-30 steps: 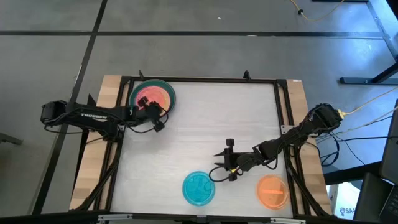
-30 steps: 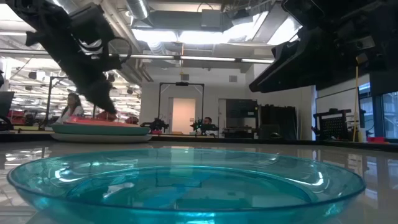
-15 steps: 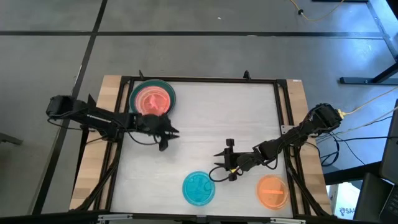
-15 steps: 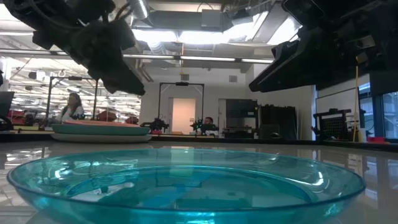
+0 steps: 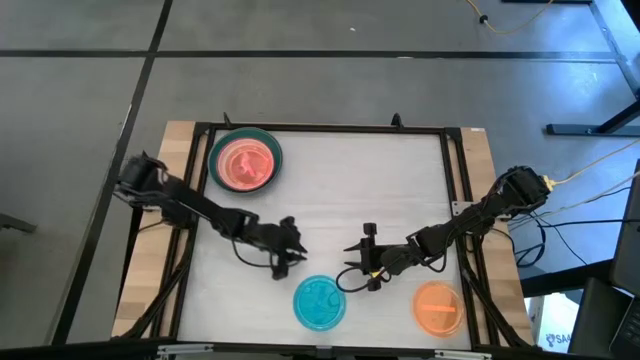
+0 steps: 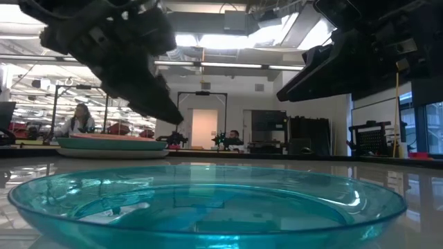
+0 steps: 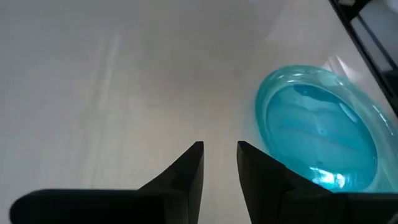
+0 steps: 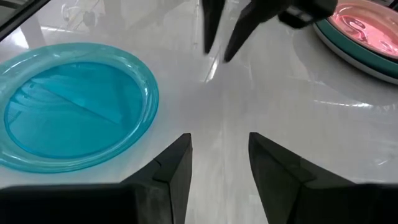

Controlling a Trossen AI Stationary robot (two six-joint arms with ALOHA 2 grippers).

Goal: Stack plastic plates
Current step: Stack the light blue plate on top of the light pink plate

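A stack of plates point(image 5: 245, 160) sits on the table at the far left, with a pink plate on top and a teal green rim around it; it also shows in the low view point(image 6: 111, 146). A cyan plate point(image 5: 320, 302) lies flat near the near edge, and an orange plate point(image 5: 438, 307) lies at the near right. My left gripper point(image 5: 293, 260) is open and empty, above the table just far-left of the cyan plate point(image 7: 317, 134). My right gripper point(image 5: 354, 263) is open and empty, just far-right of the cyan plate point(image 8: 68, 106).
A black frame point(image 5: 330, 128) runs around the white table top. The middle and far right of the table top are bare. A person point(image 6: 79, 119) sits in the room beyond the table.
My left gripper has gone from the stack at the far left toward the near edge and the table's right, coming close to the cyan plate. The pink plate has settled lower onto the stack; the other plates have stayed where they were.
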